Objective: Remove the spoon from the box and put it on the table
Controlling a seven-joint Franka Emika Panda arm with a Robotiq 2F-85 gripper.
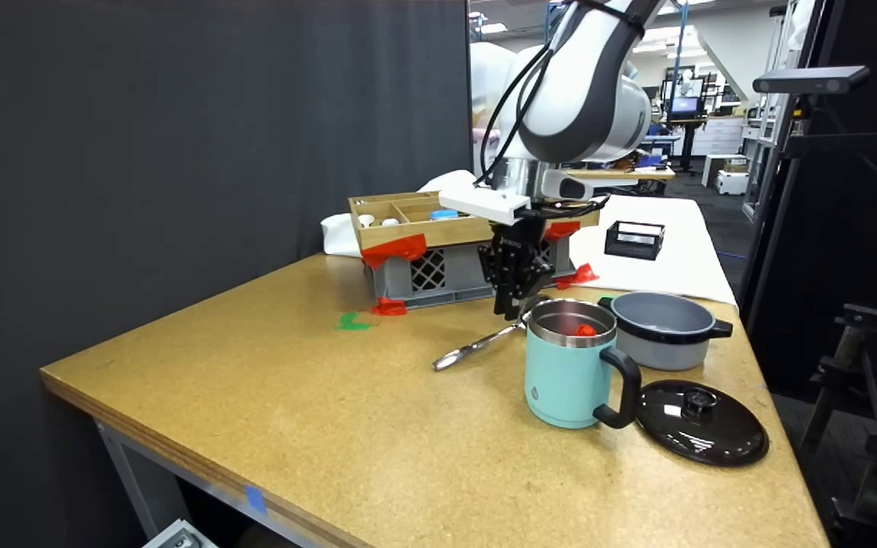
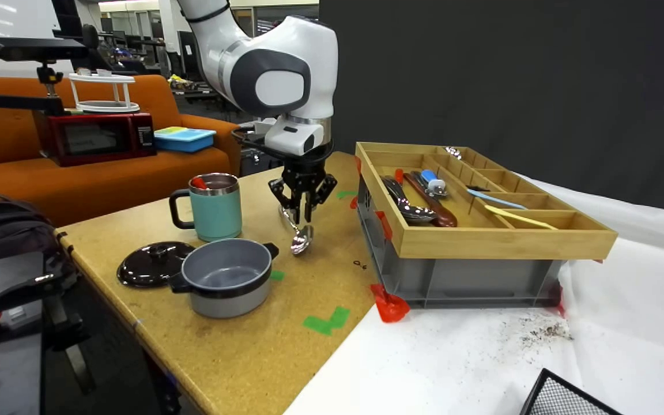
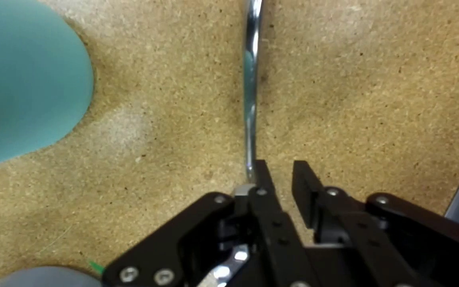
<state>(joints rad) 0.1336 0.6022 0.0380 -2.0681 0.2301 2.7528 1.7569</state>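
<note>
The metallic spoon lies on the tan table (image 1: 294, 426), beside the mug, in both exterior views (image 1: 476, 348) (image 2: 302, 241). In the wrist view its handle (image 3: 251, 79) runs up from the gripper. My gripper (image 3: 279, 165) points down with a gap between its fingers and nothing in it. The spoon passes along the outer side of the left finger, not between the fingers; contact is unclear. In both exterior views the fingertips (image 1: 511, 308) (image 2: 304, 214) are just above or at the spoon. The box (image 1: 454, 281) with red corners stands beside it and also shows (image 2: 470, 279).
A mint-green mug (image 1: 564, 380) stands close to the spoon. A grey pot (image 1: 667, 350) and its dark lid (image 1: 701, 430) are beside the mug. The box's wooden top (image 2: 493, 245) holds several utensils. A small black box (image 1: 634, 242) sits on white cloth.
</note>
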